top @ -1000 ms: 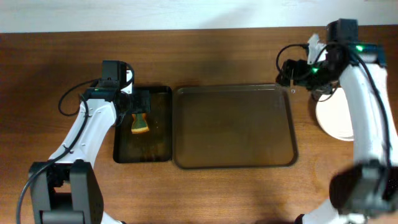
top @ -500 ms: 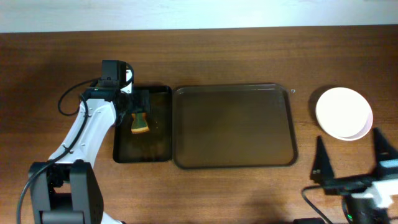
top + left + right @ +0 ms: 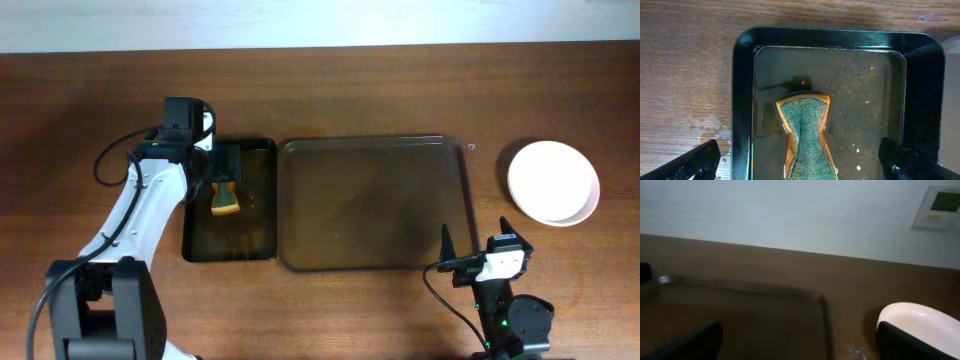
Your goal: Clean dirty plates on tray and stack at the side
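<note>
The brown tray (image 3: 375, 255) lies mid-table with no plate on it; it also shows in the right wrist view (image 3: 740, 305). White plates (image 3: 553, 180) sit stacked on the table right of the tray, with no smears showing; the stack's edge shows in the right wrist view (image 3: 920, 320). My left gripper (image 3: 225, 172) hangs open over a green-and-orange sponge (image 3: 805, 135), its fingers wide on either side (image 3: 800, 170). My right gripper (image 3: 476, 240) is open and empty near the tray's front right corner, with wide fingers in its wrist view (image 3: 800, 350).
A narrow black tray (image 3: 255, 240) with wet specks lies left of the brown tray and holds the sponge (image 3: 225, 200); its rim shows in the left wrist view (image 3: 742, 100). A wall stands behind the table's far edge (image 3: 790, 210).
My right arm has left the plate stack and drawn back to the table's front right, folded low. The stack now shows uncovered. The left arm and sponge have not moved.
</note>
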You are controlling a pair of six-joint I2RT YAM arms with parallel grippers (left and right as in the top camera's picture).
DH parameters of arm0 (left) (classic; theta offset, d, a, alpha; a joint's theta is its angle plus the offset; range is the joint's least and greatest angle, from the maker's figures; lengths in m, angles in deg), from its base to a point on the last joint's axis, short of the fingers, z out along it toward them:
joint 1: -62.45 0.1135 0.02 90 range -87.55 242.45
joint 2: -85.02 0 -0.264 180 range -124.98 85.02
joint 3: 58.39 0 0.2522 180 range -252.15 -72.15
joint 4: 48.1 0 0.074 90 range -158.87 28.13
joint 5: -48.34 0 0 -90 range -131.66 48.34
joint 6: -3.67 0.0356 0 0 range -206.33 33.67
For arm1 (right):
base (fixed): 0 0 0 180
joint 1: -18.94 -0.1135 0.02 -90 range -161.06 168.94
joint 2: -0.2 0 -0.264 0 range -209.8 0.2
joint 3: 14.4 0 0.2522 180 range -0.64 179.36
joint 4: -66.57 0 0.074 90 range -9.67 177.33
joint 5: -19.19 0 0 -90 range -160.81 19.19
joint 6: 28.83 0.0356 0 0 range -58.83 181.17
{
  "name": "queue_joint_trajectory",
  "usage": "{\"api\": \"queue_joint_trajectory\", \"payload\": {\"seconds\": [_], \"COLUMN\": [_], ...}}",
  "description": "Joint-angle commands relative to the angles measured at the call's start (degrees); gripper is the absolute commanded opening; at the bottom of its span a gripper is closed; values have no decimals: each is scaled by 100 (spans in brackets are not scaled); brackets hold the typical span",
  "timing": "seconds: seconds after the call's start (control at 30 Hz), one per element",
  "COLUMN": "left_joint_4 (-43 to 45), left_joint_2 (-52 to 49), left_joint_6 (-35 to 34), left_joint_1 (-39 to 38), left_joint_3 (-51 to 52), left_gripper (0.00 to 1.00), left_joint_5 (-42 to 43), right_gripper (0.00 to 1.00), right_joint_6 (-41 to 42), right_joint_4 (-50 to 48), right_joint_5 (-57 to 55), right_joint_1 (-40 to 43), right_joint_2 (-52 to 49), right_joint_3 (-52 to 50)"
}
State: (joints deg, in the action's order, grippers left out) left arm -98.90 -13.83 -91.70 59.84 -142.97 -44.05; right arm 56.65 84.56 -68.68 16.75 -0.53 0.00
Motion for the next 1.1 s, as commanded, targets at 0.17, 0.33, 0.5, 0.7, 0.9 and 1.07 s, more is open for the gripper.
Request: {"api": "queue_joint_trajectory", "payload": {"seconds": [0.17, 0.33, 0.5, 0.7, 0.9, 1.07], "left_joint_4": [-4, -4, -4, -98, 214, 3091], "left_joint_2": [61, 61, 61, 1849, 5235, 7875], "left_joint_6": [31, 31, 31, 33, 26, 26], "left_joint_1": [7, 7, 7, 37, 70, 70], "left_joint_3": [-48, -48, -48, -46, 1598, 4468], "left_gripper": [100, 100, 100, 100, 100, 100], "left_joint_5": [-39, -39, -39, -153, 7, 26], "right_gripper": [98, 98, 98, 98, 98, 99], "right_joint_6": [46, 46, 46, 46, 46, 46], "right_joint_4": [33, 33, 35, 33, 33, 33], "right_joint_5": [-240, -243, -240, -243, -243, -243], "right_joint_1": [-37, -37, -37, -37, -37, -37], "right_joint_2": [55, 55, 55, 55, 55, 55], "right_joint_3": [-33, -33, -33, -33, -33, -33]}}
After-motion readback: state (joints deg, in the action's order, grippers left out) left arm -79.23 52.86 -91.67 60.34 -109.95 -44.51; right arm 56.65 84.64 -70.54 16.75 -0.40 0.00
